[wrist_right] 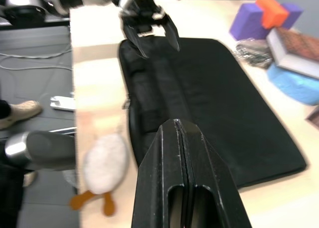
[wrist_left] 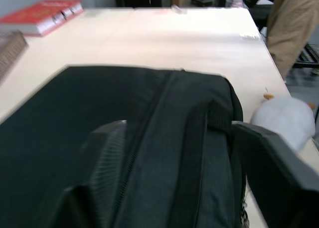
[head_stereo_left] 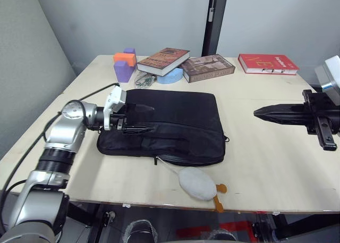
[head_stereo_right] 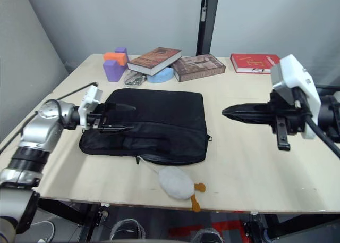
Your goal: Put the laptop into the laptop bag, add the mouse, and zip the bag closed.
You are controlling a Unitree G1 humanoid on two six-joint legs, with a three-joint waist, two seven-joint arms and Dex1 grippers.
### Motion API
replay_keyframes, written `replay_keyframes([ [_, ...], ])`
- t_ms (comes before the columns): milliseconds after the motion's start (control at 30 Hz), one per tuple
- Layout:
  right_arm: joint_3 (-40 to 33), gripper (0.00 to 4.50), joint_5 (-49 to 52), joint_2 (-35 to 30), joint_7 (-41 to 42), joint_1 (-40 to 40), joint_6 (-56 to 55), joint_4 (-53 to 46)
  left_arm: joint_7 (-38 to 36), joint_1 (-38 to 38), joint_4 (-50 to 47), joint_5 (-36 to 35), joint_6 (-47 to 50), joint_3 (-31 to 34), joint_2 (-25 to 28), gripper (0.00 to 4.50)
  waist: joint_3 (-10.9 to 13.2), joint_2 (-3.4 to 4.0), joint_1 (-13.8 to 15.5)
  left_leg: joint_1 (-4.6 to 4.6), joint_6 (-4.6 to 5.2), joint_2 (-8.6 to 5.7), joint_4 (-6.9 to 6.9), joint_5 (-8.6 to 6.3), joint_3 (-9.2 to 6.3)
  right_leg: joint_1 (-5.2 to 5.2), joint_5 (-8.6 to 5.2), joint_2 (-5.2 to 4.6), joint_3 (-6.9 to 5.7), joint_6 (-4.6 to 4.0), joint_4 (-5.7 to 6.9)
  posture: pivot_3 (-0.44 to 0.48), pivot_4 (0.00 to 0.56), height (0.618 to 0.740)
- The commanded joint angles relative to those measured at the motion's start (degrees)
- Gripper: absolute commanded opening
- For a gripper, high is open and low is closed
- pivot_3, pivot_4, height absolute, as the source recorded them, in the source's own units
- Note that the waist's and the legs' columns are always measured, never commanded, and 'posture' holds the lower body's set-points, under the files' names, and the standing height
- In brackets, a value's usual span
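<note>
The black laptop bag (head_stereo_left: 175, 123) lies flat in the middle of the table, with its strap handle and zip edge toward the near side. My left gripper (head_stereo_left: 153, 118) is open at the bag's left end, one finger on either side of the strap and zip area, with nothing clamped. The right gripper (head_stereo_left: 257, 113) is shut and empty. It hovers over bare table to the right of the bag and points at it. The laptop and the mouse are out of view.
A fluffy white toy with orange feet (head_stereo_left: 197, 183) lies by the bag's near edge, close to the table's front. At the back stand purple and orange blocks (head_stereo_left: 124, 64), two books (head_stereo_left: 162, 60), a blue disc and a red book (head_stereo_left: 268, 63). A person's legs (wrist_left: 294, 23) are beyond the table's right side.
</note>
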Motion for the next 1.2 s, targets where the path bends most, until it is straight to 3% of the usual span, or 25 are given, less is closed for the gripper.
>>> replay_keyframes([
  [33,-3.73,0.00,5.42,-1.38,-3.38,0.23,0.94,-1.44,-3.49,-3.67,7.52,2.36,-6.53,-1.23,-2.23,2.24,0.00,0.00,0.19,-0.01,0.00,0.00,0.00,0.00,0.00,-0.02,0.00,0.00,0.00,0.00,0.01,0.000,0.150,0.740],
  [200,-0.74,0.00,11.12,-0.95,-11.58,1.48,1.53,-1.38,-5.43,-9.23,21.37,6.67,-13.57,-3.91,-7.01,0.43,0.00,-0.01,1.17,-0.01,0.03,-0.02,0.08,0.00,-0.01,0.02,0.00,-0.02,0.00,0.00,0.03,0.000,0.150,0.740],
  [233,-0.43,0.55,12.11,-0.81,-12.15,2.45,1.67,-1.57,-5.54,-9.92,23.27,7.29,-14.71,-4.77,-7.58,0.03,0.00,-0.01,1.29,-0.02,0.03,-0.02,0.09,0.00,-0.01,0.03,0.00,-0.03,0.01,0.00,0.03,0.000,0.150,0.740],
  [400,3.85,2.27,14.03,-0.38,-15.87,6.55,0.62,-3.19,-4.98,-13.45,33.57,12.13,-19.41,-6.69,-10.09,0.00,0.01,-0.03,1.77,-0.09,0.04,-0.02,0.06,-0.01,-0.06,0.02,0.00,-0.03,-0.05,0.00,-0.02,0.000,0.150,0.740],
  [600,16.06,4.35,14.24,2.48,-21.56,6.18,-1.28,-4.82,-3.36,-16.25,40.66,16.33,-22.84,-7.52,-11.77,0.00,-0.04,-0.05,1.92,0.12,0.05,-0.07,0.19,0.00,-0.08,0.33,0.01,-0.13,-0.05,0.04,0.02,0.000,0.150,0.740],
  [633,18.77,4.49,12.91,3.50,-22.28,6.59,-1.71,-5.20,-3.52,-16.41,41.13,16.87,-23.23,-7.70,-11.79,0.00,-0.06,-0.06,1.91,0.19,0.05,-0.07,0.20,0.00,-0.07,0.42,0.02,-0.14,-0.06,0.04,0.01,0.000,0.150,0.740],
  [933,38.22,4.49,-1.25,13.16,-26.56,7.67,-4.16,-0.05,-3.45,-15.82,41.63,17.34,-24.95,-6.32,-11.95,0.00,-0.16,-0.06,1.50,0.24,0.05,-0.10,0.21,-0.01,-0.08,0.54,0.03,-0.24,-0.18,0.11,0.01,0.000,0.150,0.740],
  [1067,50.65,4.49,-11.53,16.69,-23.41,4.71,-6.14,5.28,-4.11,-15.23,41.07,17.62,-24.38,-6.30,-11.65,0.00,-0.17,-0.02,1.31,0.20,0.04,-0.13,0.17,-0.01,-0.09,0.49,0.03,-0.29,-0.21,0.12,0.03,0.000,0.150,0.740],
  [1200,55.54,4.49,-16.87,18.90,-20.69,2.29,-7.74,9.95,-4.42,-14.86,39.97,17.35,-23.99,-6.11,-11.67,0.00,-0.17,-0.02,1.27,0.18,0.03,-0.14,0.16,-0.01,-0.07,0.51,0.03,-0.31,-0.23,0.13,0.02,0.000,0.150,0.740],
])
